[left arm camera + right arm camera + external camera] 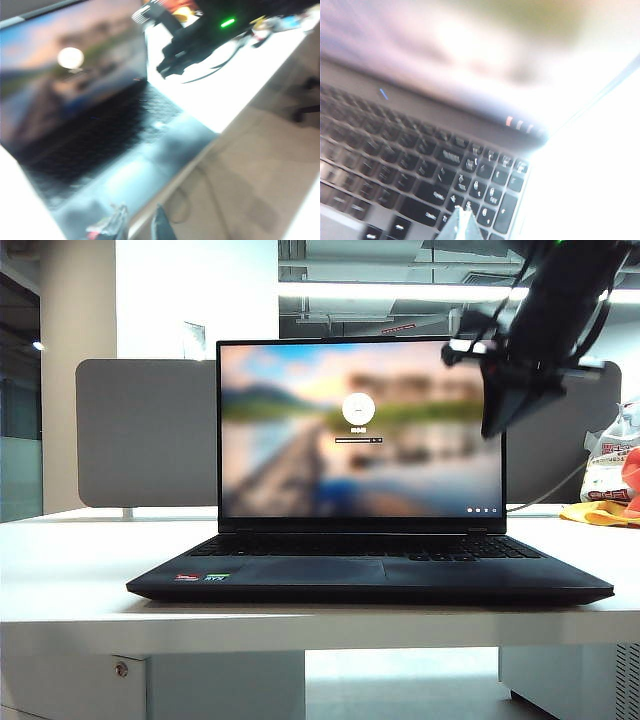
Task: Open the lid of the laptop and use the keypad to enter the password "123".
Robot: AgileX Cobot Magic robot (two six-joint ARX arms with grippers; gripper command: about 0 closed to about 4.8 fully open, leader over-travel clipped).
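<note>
The black laptop point(300, 575) sits on the white table with its lid point(300, 440) raised upright, and the screen shows a blurred landscape login page. The keypad point(492, 182) is the block of number keys at the keyboard's right end. My right gripper point(461, 214) moves well above the keypad, its fingertips shut into one point with nothing held. In the exterior view the right arm point(535, 350) hangs in front of the lid's upper right corner. My left gripper point(140, 220) is open and empty high above the table top. It is out of the exterior view.
A grey divider board point(140, 430) stands behind the laptop. A plastic bag with orange items point(612, 480) lies at the table's far right, and a cable point(545, 495) runs toward it. The table's front edge point(300, 625) lies close to the laptop's front.
</note>
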